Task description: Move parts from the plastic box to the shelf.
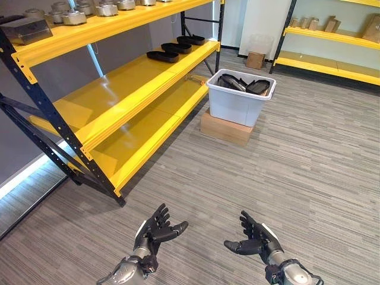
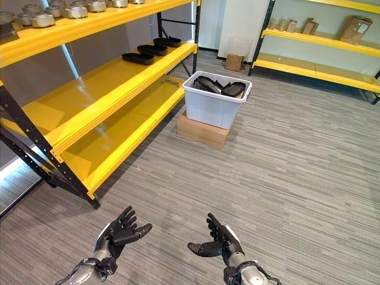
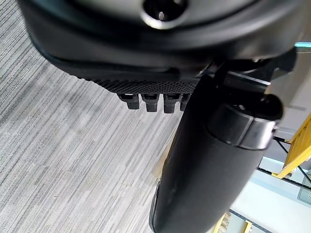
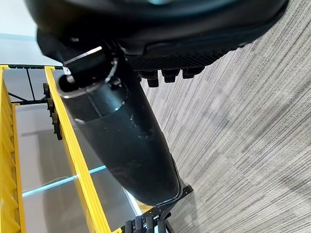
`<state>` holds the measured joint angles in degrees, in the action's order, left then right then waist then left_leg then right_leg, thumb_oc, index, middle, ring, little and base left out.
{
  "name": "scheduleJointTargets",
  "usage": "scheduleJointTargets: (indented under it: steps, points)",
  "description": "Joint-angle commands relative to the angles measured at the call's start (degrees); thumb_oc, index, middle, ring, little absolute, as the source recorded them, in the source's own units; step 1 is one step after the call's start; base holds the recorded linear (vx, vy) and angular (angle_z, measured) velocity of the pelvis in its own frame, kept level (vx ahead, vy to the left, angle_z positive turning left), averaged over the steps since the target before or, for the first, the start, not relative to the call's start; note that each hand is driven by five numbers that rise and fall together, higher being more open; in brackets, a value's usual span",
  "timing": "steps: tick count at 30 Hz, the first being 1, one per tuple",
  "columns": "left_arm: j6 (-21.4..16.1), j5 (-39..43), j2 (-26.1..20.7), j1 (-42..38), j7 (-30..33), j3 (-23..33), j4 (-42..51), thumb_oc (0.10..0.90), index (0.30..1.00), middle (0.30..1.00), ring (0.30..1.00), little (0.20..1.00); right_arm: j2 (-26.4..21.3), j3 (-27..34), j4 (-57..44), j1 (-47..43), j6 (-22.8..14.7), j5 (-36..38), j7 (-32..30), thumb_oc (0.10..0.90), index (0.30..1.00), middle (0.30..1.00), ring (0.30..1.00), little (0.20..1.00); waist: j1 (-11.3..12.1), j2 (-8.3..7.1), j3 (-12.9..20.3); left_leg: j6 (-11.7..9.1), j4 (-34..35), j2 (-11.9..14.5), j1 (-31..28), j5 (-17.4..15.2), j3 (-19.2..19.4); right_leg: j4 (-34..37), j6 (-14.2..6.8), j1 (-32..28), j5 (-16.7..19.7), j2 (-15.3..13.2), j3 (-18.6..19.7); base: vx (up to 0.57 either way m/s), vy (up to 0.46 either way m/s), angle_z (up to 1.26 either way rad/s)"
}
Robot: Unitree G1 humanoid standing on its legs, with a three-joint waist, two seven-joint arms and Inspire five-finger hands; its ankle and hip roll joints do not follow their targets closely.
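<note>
A white plastic box stands on a cardboard box on the floor, beside the yellow shelf. Several black parts lie in the box. Three more black parts rest at the far end of the shelf's middle level. My left hand and right hand hover low over the carpet, well short of the box, both open and empty, palms facing each other.
Metal parts sit on the shelf's top level. A second yellow shelf with cardboard items stands at the far right. A small cardboard box sits by the far wall. Grey carpet lies between me and the box.
</note>
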<state>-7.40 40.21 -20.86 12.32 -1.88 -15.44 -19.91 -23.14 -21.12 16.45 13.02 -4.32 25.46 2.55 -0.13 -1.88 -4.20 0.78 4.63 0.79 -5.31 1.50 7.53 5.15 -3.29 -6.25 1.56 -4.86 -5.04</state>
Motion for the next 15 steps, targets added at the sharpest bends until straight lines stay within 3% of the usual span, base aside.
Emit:
scheduleJointTargets:
  steps: [1,15]
  points:
    - [-3.6,0.1,0.8,-4.7,-1.7,2.1,0.0,0.9,1.0,1.0,1.0,1.0,-1.2,2.1,-3.2,-3.4,-4.1,0.7,0.8,0.9,1.0,1.0,1.0,1.0,-0.2,-0.31,2.1,-3.1,0.4,5.3,-2.2,-4.1,-2.1,-1.9,-4.2,0.5,-2.3,-5.1,0.7,0.0,0.0,0.0]
    - [-3.4,-0.4,0.6,-5.0,-1.5,2.2,0.1,0.9,1.0,1.0,1.0,1.0,-1.1,2.3,-3.3,-3.6,-4.0,1.0,0.8,0.9,1.0,1.0,1.0,1.0,-0.2,-0.41,1.9,-3.0,0.4,5.2,-2.0,-4.2,-2.3,-2.1,-4.2,0.6,-2.4,-5.4,0.5,0.0,0.0,0.0]
